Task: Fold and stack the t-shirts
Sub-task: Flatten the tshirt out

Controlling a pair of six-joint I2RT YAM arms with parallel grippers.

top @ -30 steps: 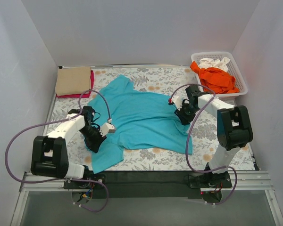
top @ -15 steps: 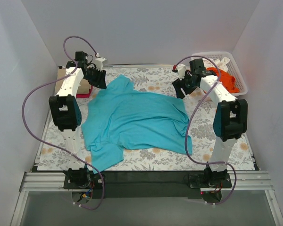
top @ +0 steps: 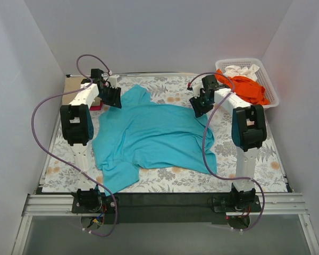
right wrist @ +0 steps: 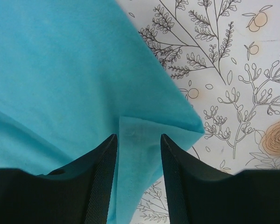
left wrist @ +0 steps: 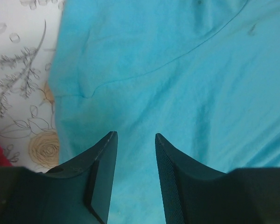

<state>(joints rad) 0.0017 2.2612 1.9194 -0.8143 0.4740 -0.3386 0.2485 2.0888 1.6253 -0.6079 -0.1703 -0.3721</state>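
Observation:
A turquoise-teal t-shirt (top: 151, 135) lies spread and wrinkled on the floral table cloth (top: 255, 164). My left gripper (top: 116, 101) is open over the shirt's far left part, its jaws (left wrist: 136, 136) straddling teal cloth (left wrist: 177, 74). My right gripper (top: 198, 109) is open over the shirt's far right corner; in the right wrist view the jaws (right wrist: 138, 137) straddle a folded corner of the shirt (right wrist: 149, 135). A folded tan shirt (top: 78, 91) lies on a magenta-red one (top: 93, 107) at the far left. Orange (top: 249, 89) and white (top: 240, 70) shirts lie in the basket.
The white lattice basket (top: 269, 87) stands at the far right corner. White walls enclose the table on three sides. The arm bases sit on a black rail (top: 165, 201) at the near edge.
Both arms swung from the shirt's middle to its far edge, then came down slightly and inward onto the far corners. The shirt's far edge lies as before.

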